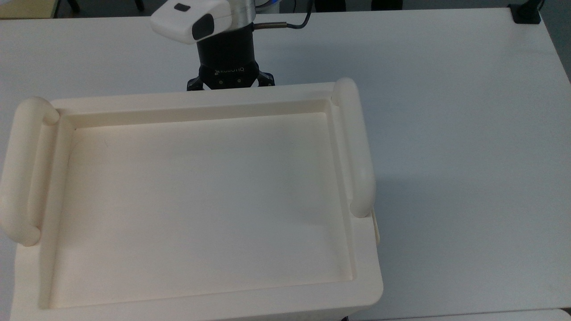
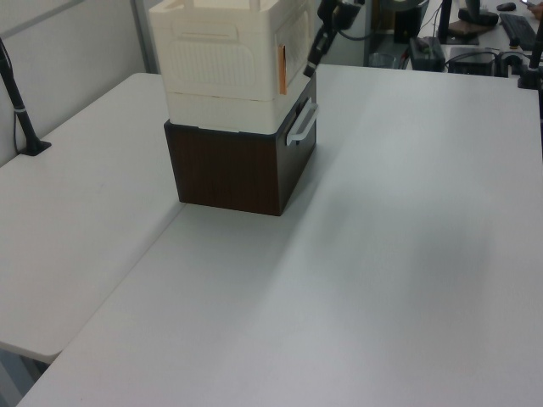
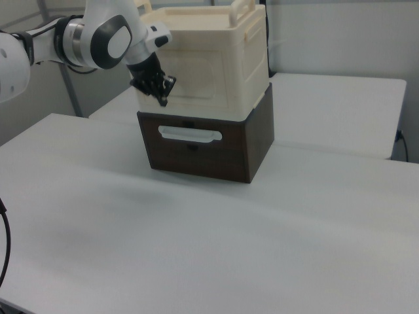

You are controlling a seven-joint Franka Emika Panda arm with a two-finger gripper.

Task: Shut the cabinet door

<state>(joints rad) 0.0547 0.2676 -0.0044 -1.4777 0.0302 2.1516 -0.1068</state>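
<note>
The cabinet (image 1: 200,100) is a cream plastic box with a recessed tray top and two tubular side handles, standing on a dark brown drawer unit. The cabinet door (image 3: 200,78) is the rounded panel on its front face and lies flush with that face. An orange mark sits near the cabinet door (image 2: 297,47) edge in the left view. My gripper (image 3: 162,91) hangs just in front of the door's lower left part in the right view. In the top view the gripper (image 1: 229,81) dips behind the cabinet's far rim. In the left view the gripper (image 2: 312,61) sits close beside the door face.
The brown drawer unit (image 3: 255,144) under the cabinet carries a white bar handle (image 3: 190,135) just below my gripper. The white table (image 1: 446,111) spreads wide around. A black clamp (image 1: 526,13) sits at its far corner, and a black post (image 2: 21,110) stands at the left view's left.
</note>
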